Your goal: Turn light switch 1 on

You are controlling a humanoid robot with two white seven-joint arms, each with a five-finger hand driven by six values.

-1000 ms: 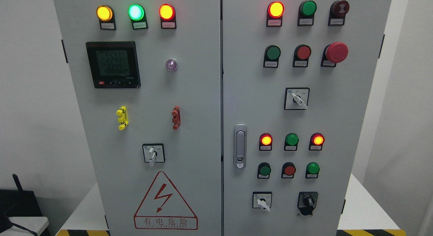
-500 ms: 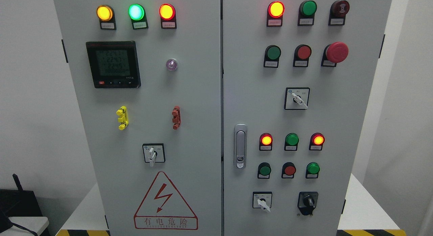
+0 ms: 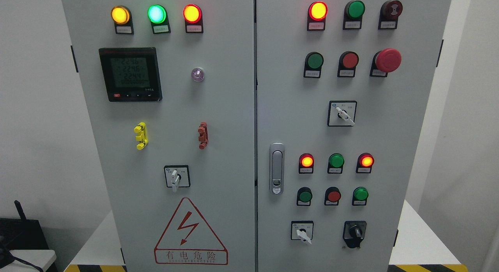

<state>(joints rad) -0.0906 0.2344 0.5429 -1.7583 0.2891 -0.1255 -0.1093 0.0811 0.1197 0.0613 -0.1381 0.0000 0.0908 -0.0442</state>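
Two-door grey cabinet (image 3: 234,108) fills the view, no robot hand showing, so hand state can't be told. Meter display (image 3: 130,74) upper left. Which control is light switch 1 can't be told: labels unreadable. Green pushbutton (image 3: 304,195) lower right, unlit.

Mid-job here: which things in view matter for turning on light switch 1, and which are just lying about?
Job: control cabinet; upper selector switch; green button. The labels are too small to tell which one is switch 1.
Lying about: black device; white box; striped tape.
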